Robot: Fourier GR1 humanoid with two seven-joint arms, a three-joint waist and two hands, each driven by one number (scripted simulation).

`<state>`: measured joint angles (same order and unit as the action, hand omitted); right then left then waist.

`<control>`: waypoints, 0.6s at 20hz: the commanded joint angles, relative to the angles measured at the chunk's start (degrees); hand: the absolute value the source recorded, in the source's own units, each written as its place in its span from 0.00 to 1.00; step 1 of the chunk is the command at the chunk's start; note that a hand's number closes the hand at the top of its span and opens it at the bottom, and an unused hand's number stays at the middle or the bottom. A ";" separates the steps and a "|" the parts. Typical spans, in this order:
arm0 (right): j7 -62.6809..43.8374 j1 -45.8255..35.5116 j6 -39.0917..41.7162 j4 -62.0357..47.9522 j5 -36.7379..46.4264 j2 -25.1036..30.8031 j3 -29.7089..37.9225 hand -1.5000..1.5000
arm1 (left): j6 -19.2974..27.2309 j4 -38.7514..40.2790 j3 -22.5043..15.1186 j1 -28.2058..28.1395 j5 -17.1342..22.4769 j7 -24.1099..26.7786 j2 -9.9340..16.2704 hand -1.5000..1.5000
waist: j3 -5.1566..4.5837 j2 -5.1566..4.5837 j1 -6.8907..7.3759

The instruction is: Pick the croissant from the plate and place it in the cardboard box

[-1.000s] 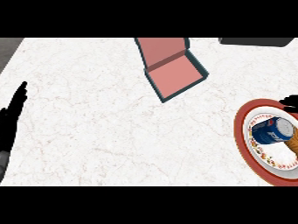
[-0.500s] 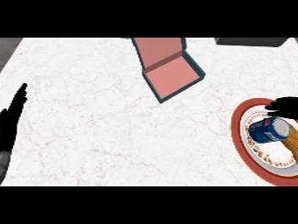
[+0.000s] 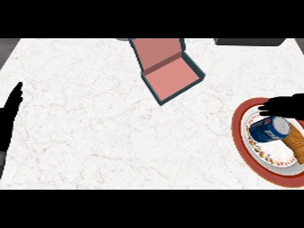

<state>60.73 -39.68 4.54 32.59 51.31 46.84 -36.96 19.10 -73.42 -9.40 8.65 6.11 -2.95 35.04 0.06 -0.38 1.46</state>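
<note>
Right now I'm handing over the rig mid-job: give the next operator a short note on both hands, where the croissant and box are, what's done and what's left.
Left hand: open, resting at the counter's left edge, holding nothing.
Right hand: open, fingers straight, over the far rim of the plate, holding nothing.
Croissant: on the plate, beside a blue can that touches it.
Cardboard box: open at the counter's far middle, nothing in it.
Done: right hand is over the plate.
Left: grasp the croissant, avoiding the can, carry it to the box, release.
</note>
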 commanded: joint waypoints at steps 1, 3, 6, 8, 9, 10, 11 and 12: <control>6.86 -2.99 -1.78 -6.14 3.32 -2.38 0.49 0.00 | 2.00 -0.89 -0.81 -1.05 -2.90 0.27 -2.91 0.50 | 0.00 0.06 -0.20; 8.79 -1.73 -2.83 -7.32 2.98 -2.32 1.00 0.00 | 0.17 4.51 1.92 0.27 -2.07 3.70 -2.35 0.50 | -0.02 -0.02 -0.57; 12.11 -0.90 -2.16 -6.09 2.09 -0.77 1.66 0.00 | -1.82 -0.47 2.52 -3.62 -0.99 2.46 -0.57 0.50 | -0.01 0.23 -0.32; 11.54 -0.04 -2.93 -7.04 3.13 -2.80 0.57 0.00 | 0.04 -1.60 1.74 -3.99 -2.45 1.90 -1.99 0.50 | 0.02 0.13 -0.14; 12.15 0.35 -0.56 -2.71 1.93 -1.14 1.09 0.00 | -1.64 4.06 3.19 0.21 -1.86 2.59 -2.17 0.50 | -0.08 0.27 -1.52; 12.27 0.12 -0.98 -4.83 2.74 -2.72 0.25 0.00 | -1.66 1.72 3.04 -2.38 -1.73 3.32 -1.99 0.50 | -0.03 0.16 -0.63; 11.60 -0.12 -0.19 -2.98 2.68 -3.49 -0.04 0.00 | -1.06 1.53 2.64 -1.29 -2.61 1.31 -2.02 0.50 | -0.04 0.25 -0.89; 13.87 -1.28 0.65 -3.26 1.64 -1.47 0.98 0.00 | 0.95 0.54 1.07 -0.14 -4.37 -0.50 -3.70 0.50 | -0.02 0.25 -1.00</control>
<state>63.57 -39.86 2.81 29.34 53.49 44.36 -36.65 18.48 -72.31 -7.30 7.44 3.73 -1.61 32.98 0.04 -0.18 0.69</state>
